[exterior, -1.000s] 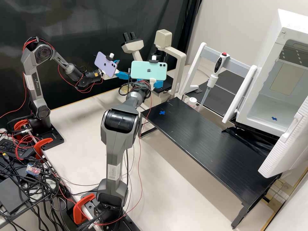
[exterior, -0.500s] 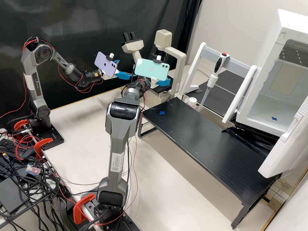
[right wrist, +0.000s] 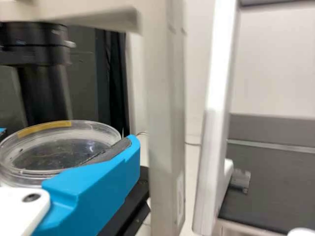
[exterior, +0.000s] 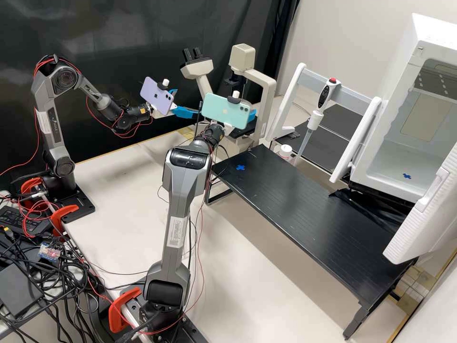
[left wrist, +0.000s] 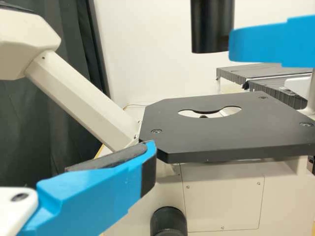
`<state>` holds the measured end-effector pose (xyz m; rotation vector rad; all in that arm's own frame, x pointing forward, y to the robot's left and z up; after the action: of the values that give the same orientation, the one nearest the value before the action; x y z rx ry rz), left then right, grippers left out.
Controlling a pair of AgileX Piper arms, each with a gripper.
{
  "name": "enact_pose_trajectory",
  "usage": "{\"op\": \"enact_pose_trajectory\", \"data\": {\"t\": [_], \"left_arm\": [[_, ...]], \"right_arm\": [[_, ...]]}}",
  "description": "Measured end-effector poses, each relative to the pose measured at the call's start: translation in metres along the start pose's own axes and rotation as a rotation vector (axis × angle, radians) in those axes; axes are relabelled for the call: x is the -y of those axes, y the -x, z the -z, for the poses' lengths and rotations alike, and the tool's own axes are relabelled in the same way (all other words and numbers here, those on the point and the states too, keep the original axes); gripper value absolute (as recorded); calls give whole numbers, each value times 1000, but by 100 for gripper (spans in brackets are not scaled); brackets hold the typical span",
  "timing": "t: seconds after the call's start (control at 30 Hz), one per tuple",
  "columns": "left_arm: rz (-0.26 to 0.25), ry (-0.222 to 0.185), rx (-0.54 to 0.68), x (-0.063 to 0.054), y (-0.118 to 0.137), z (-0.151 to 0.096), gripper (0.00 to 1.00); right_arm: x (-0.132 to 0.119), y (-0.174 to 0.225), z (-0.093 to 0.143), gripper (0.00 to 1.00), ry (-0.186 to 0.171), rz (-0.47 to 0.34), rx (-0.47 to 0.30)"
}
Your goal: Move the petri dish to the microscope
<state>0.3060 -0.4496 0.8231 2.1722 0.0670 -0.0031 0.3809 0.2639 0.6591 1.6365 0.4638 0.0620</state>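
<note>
The right end effector (right wrist: pixel 67 138) grips the dish (right wrist: pixel 51 156), the left end effector (left wrist: pixel 192 96) is open; I'd lower the dish level onto the stage (left wrist: pixel 221 137)

A black tube (left wrist: pixel 212 29) overhangs the stage (left wrist: pixel 266 123), gap between.

Microscope (exterior: pixel 269 97) left, cabinet (exterior: pixel 406 66) right, pipette (exterior: pixel 316 119) between them
</note>
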Motion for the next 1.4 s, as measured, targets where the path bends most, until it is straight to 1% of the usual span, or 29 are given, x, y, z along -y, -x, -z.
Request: {"op": "enact_pose_trajectory", "data": {"t": [0.07, 0.1, 0.13, 0.2, 0.27, 0.3, 0.33, 0.37, 0.47, 0.53, 0.8, 1.03, 1.2, 1.4], "left_arm": [[0, 0, 0, 0, 0, 0, 100], [0, 0, 0, 0, 0, 0, 100], [0, 0, 0, 0, 0, 0, 100], [0, 0, 0, 0, 0, 0, 100], [0, 0, 0, 0, 0, 0, 100], [0, 0, 0, 0, 0, 0, 100], [0, 0, 0, 0, 0, 0, 100], [0, 0, 0, 0, 0, 0, 100], [0, 0, 0, 0, 0, 0, 100], [0, 0, 0, 0, 0, 0, 100], [0, 0, 0, 0, 0, 0, 100], [0, 0, 0, 0, 0, 0, 100], [0, 0, 0, 0, 0, 0, 100], [0, 0, 0, 0, 0, 0, 100]], "right_arm": [[-1, 0, -2, 0, 3, 5, -4], [0, 0, -3, 0, 15, 10, -7], [1, 0, -4, 0, 17, 18, -5], [3, 1, -8, 0, 32, 35, -2], [3, 7, -16, 0, 91, 66, -5], [4, 10, -18, 0, 105, 76, -4], [2, 15, -25, 0, 125, 94, 12], [-1, 20, -29, 0, 133, 103, 26], [-15, 29, -33, 0, 126, 92, 48], [-23, 32, -30, 0, 106, 76, 45], [-27, 30, -24, 0, 101, 63, 30], [-13, 25, -25, 0, 103, 88, 28], [2, 21, -26, 0, 104, 129, 38], [21, 18, -16, 0, 139, 173, 22]]}}
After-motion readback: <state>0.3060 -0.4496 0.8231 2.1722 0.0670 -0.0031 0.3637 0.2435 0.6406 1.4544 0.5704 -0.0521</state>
